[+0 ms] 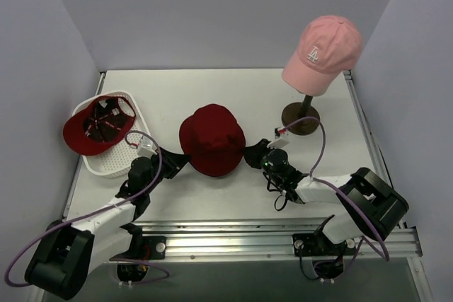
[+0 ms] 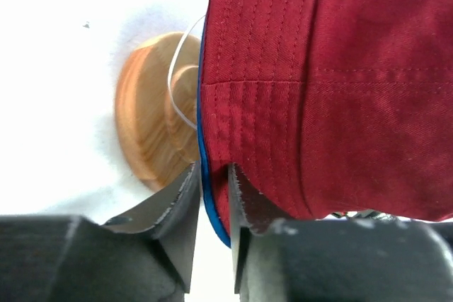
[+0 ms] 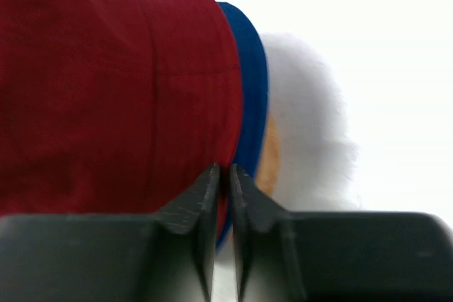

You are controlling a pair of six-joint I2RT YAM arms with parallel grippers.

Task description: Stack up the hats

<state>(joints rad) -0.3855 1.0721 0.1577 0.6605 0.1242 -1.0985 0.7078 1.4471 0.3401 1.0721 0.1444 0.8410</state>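
A dark red bucket hat sits mid-table over a blue bucket hat, of which only the brim edge shows in the wrist views. My left gripper is at the hat's left edge. In the left wrist view it is slightly open around the dark red and blue brims. My right gripper is at the right edge, slightly open around the dark red brim. A pink LA cap sits on a stand at the back right. A red cap lies upside down in the basket.
The white mesh basket stands at the left edge. The pink cap's stand has a round brown base close behind my right arm. A round wooden piece shows beyond the brims. Grey walls close in the back and sides.
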